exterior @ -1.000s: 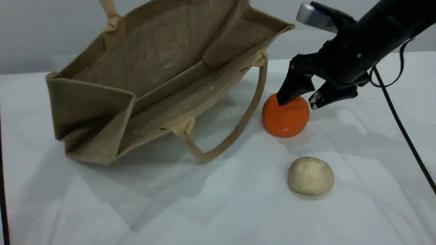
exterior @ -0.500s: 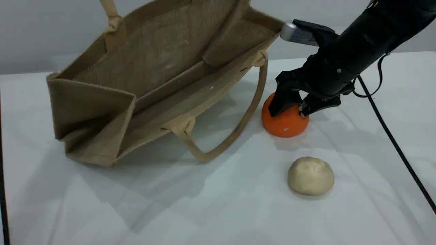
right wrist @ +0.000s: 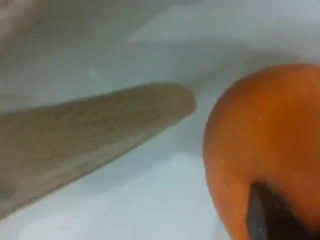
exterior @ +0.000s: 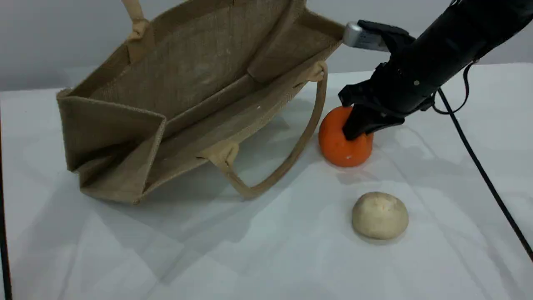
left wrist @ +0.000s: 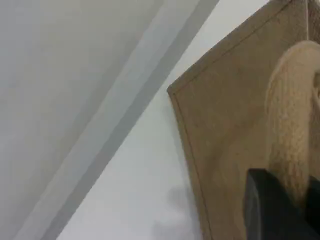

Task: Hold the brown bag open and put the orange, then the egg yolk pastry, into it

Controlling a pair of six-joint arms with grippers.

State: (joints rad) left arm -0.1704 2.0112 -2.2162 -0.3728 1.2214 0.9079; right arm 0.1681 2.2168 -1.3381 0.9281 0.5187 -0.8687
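The bag's (exterior: 187,83) handle (left wrist: 290,110) is being gripped by the left jaws and the orange (exterior: 335,146) is being clamped by the right jaws; neither it nor the pastry (exterior: 379,215) is bagged yet.

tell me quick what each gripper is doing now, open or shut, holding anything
left gripper: closed on the upper handle of the brown bag.
right gripper: closed on the orange.
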